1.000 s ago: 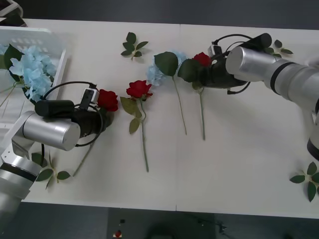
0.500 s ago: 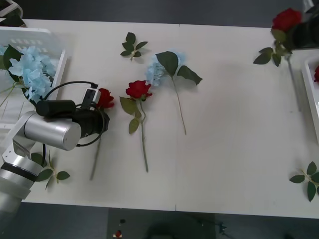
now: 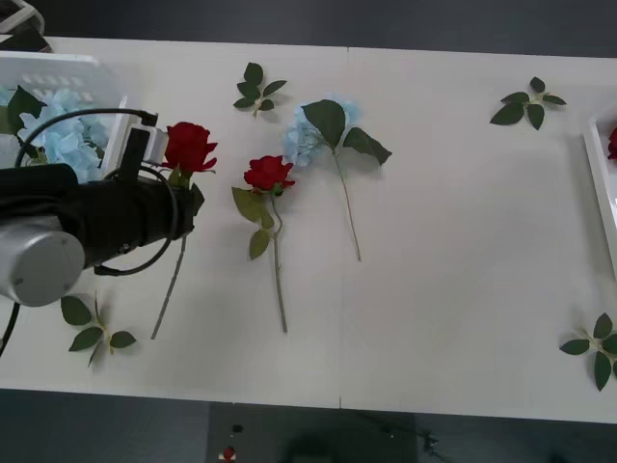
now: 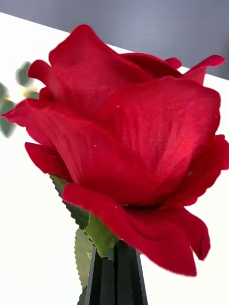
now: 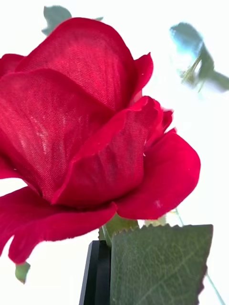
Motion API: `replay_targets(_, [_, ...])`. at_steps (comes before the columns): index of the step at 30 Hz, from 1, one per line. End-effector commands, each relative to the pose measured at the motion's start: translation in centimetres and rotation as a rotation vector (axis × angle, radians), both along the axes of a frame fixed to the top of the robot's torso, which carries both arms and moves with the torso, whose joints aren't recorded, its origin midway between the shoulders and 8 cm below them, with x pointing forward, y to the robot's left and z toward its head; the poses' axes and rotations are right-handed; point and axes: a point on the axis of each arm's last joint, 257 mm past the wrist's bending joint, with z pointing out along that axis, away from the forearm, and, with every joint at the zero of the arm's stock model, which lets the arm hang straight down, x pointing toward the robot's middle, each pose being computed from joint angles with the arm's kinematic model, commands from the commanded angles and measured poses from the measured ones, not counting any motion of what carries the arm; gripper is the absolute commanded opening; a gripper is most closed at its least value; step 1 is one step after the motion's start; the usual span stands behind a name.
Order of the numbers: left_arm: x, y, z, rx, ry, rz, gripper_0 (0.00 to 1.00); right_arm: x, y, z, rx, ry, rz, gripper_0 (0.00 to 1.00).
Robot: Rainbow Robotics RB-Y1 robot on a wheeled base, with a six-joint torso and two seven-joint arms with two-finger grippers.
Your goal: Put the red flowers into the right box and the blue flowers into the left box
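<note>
Gripping red roses (image 3: 189,147): both arms' fingers (image 4: 116,276).

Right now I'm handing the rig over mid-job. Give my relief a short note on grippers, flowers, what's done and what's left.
Left gripper: shut on a red rose near the left box, stem hanging to the table.
Right gripper: shut on another rose, bloom right at its camera.
On the table: one rose and one blue flower, side by side at centre.
Done: blue flowers lie in the left box; something red shows inside the right box.
Left: both held roses and the table rose go to the right box, the blue flower to the left box.
</note>
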Motion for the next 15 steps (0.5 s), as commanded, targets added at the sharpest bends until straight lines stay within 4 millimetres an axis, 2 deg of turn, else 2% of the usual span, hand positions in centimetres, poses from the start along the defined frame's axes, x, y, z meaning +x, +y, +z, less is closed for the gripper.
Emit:
replay_targets(1, [-0.8,-2.1,6.4,-0.015,-0.116,-0.095,0.0,-0.6,-3.5,2.3,-0.048,-0.049,-0.068,0.0])
replay_targets(4, [-0.8,-4.3,9.8,-0.04,-0.22,-0.172,0.0,-0.8,-4.6,2.1,-0.076,-0.058,-0.08,0.0])
replay_targets(5, [-0.8,-5.0,10.7,-0.054,-0.259,-0.201,0.0,-0.7,-4.8,2.1,-0.084,-0.064,-0.082,0.09])
replay_targets(6, [-0.8,-5.4,11.5,-0.062,-0.293,-0.219,0.0,-0.7,-4.8,2.2,-0.085,-0.068,-0.083,0.33])
replay_targets(7, [-0.9,-5.8,11.8,-0.062,-0.316,-0.235,0.0,-0.7,-4.8,2.2,-0.083,-0.07,-0.085,0.5])
replay_targets(8, [-1.0,-6.2,12.6,-0.053,-0.365,-0.264,0.0,-0.7,-4.8,2.0,-0.077,-0.069,-0.088,0.71])
replay_targets(9, [-1.2,-6.7,13.2,-0.051,-0.404,-0.292,0.0,-0.7,-4.8,2.0,-0.07,-0.071,-0.091,0.88])
replay_targets(10, [-1.5,-7.2,14.0,-0.051,-0.447,-0.321,0.0,-0.6,-4.6,2.0,-0.064,-0.074,-0.091,1.0])
replay_targets(15, [-3.7,-9.3,16.5,-0.051,-0.617,-0.455,0.0,-0.3,-3.7,1.7,-0.034,-0.078,-0.081,1.0])
